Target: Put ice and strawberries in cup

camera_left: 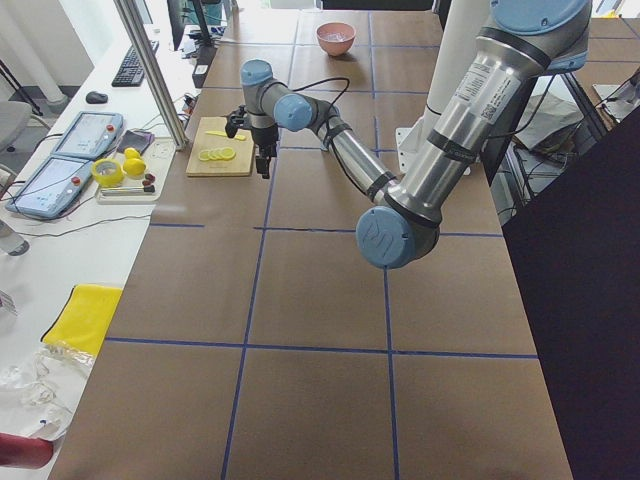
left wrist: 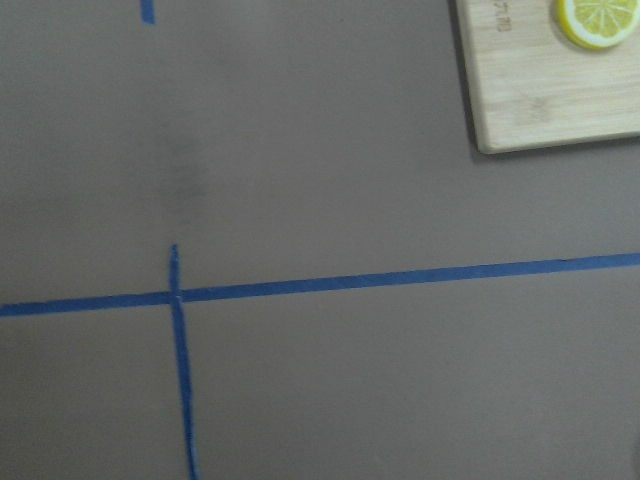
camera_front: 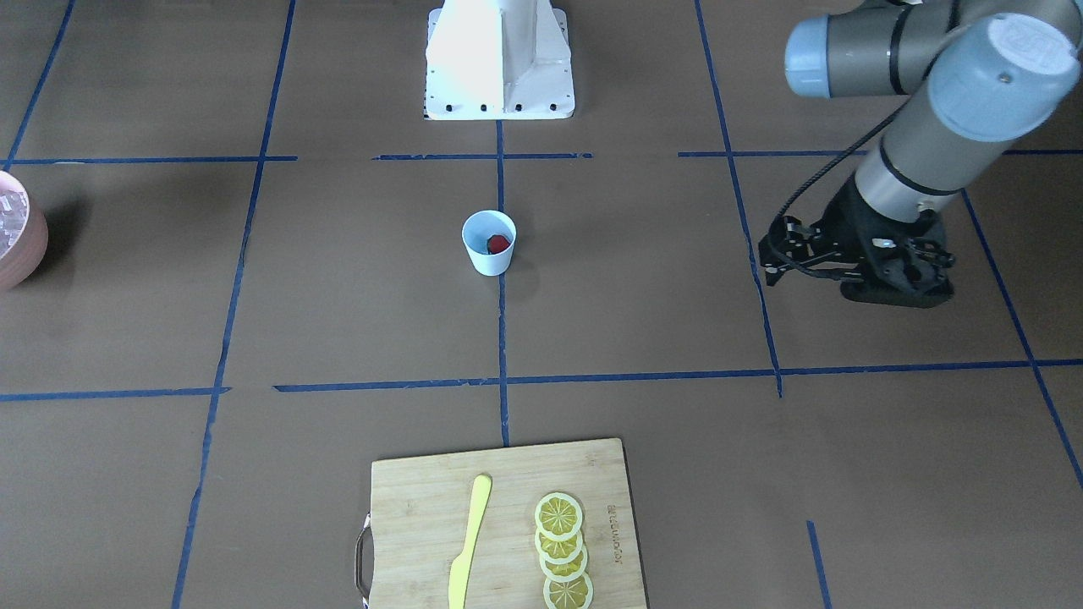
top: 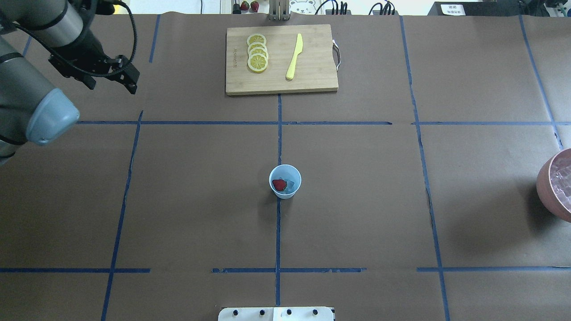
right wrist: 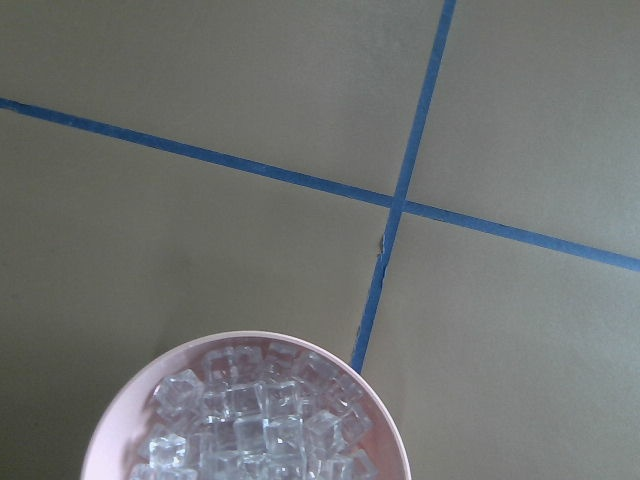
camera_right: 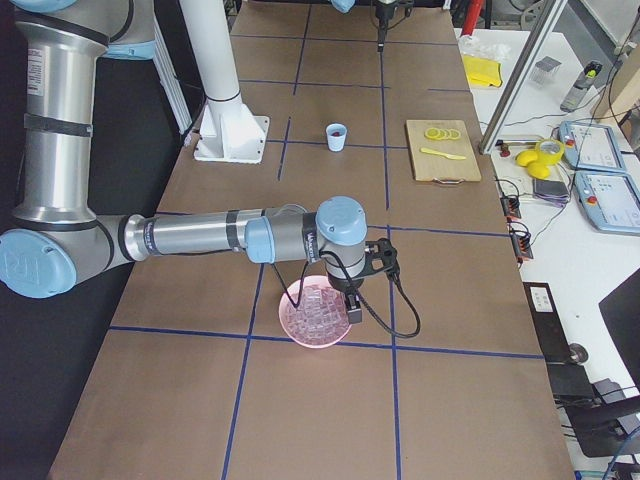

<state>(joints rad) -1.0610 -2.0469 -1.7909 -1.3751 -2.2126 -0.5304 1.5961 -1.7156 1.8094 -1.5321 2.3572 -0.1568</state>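
Observation:
The pale-blue cup (top: 285,174) stands upright at the table's middle, also seen in the front view (camera_front: 489,258). The red strawberry (top: 279,184) lies inside it, with a clear ice cube (top: 291,183) beside it. More ice (right wrist: 250,420) fills the pinkish bowl (top: 545,187) at the table's right edge. My left gripper (top: 129,76) hovers far left near the board, open and empty. My right gripper (camera_right: 352,312) hangs over the bowl's rim and shows only in the right side view. I cannot tell if it is open or shut.
A wooden cutting board (top: 312,76) at the far middle holds several lemon slices (top: 258,52) and a yellow knife (top: 294,57). The robot's white base (camera_front: 499,59) stands at the near edge. Blue tape lines cross the brown table.

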